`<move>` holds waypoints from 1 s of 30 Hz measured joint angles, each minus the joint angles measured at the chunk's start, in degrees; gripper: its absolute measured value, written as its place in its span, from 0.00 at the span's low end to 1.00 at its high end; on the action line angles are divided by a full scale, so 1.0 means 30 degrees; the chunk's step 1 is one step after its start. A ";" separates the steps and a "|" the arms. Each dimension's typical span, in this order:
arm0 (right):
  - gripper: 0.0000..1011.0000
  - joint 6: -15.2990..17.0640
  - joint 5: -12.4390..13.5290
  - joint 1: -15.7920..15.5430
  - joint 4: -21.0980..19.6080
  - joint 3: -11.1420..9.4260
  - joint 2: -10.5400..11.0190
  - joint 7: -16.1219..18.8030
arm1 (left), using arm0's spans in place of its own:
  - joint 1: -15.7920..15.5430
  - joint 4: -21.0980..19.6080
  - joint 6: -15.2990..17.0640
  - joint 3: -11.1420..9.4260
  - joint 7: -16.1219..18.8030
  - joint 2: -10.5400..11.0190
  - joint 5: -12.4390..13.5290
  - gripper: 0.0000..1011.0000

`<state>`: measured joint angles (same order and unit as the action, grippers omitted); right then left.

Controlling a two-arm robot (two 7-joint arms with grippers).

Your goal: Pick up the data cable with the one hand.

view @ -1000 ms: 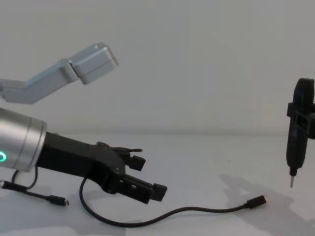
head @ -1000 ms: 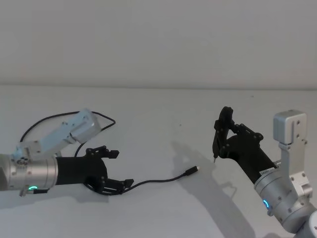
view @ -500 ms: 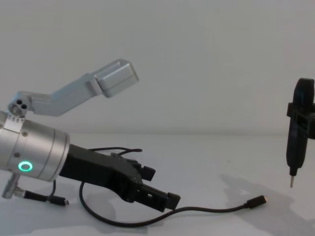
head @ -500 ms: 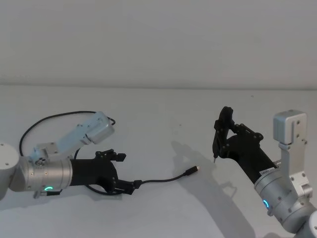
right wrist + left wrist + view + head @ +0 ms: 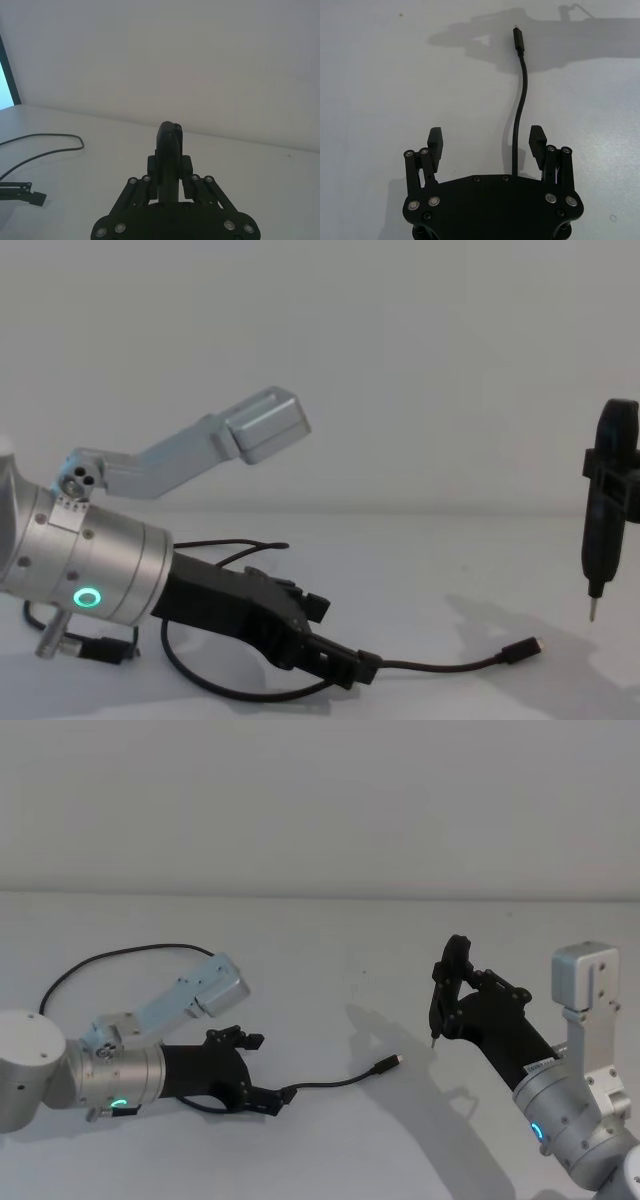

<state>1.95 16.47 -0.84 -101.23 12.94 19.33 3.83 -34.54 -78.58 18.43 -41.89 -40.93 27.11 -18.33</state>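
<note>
**A:** Head view, entry one?
**B:** Long, thin black data cable (image 5: pixel 330 1082) with a small metal-tipped plug (image 5: pixel 388 1063), flat on the white bench (image 5: pixel 320 950). The free stretch has its long axis across the bench. The plug end points to the robot's right and slightly away. The remainder arcs in a wide loop behind the left arm.

**A:** Entry two?
**B:** Black angular plastic left pincer (image 5: pixel 268 1070) on a silver cylindrical wrist (image 5: pixel 115 1075) with a green ring. It sits low over the bench with its fingers spread, and the data cable runs out from between them.

**A:** Entry three?
**B:** Right pincer (image 5: pixel 448 1008), raised and well apart from the plug. It is clenched on a narrow upright black device (image 5: pixel 458 960) with a pin tip.

**A:** Left wrist view?
**B:** Left pincer (image 5: pixel 486 142) released, fingers (image 5: pixel 435 142) wide apart. The data cable (image 5: pixel 522 85) passes between them, nearer one finger and pressed by neither. It then runs ahead to the plug (image 5: pixel 519 40).

**A:** Right wrist view?
**B:** Right pincer (image 5: pixel 170 170) grips the device (image 5: pixel 170 140) from both sides. Part of the data cable (image 5: pixel 55 134) loops on the bench beyond.

**A:** Chest view?
**B:** Left pincer (image 5: pixel 338 638) tilted down towards the bench. The data cable (image 5: pixel 440 663) lies lengthwise left to right. Its plug (image 5: pixel 525 648) points right, near the pin of the device (image 5: pixel 605 510) but lower.
</note>
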 joint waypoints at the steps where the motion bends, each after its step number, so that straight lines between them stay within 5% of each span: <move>1: 0.27 0.0000 0.0001 -0.0001 0.0000 -0.0001 0.0000 0.0000 | -0.0042 0.0097 -0.0077 -0.0056 0.0037 -0.0061 0.0080 0.99; 22: 0.27 0.0000 0.0000 -0.0001 0.0000 -0.0001 0.0000 0.0000 | -0.0314 0.0781 -0.0479 -0.0431 0.0296 -0.0571 0.0668 0.98; 30: 0.27 -0.0001 0.0000 -0.0001 0.0000 -0.0001 0.0000 0.0000 | -0.0340 0.0858 -0.0519 -0.0467 0.0321 -0.0635 0.0734 0.79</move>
<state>1.95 16.46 -0.84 -101.23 12.94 19.33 3.83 -35.56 -76.01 16.88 -43.29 -39.97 25.20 -16.13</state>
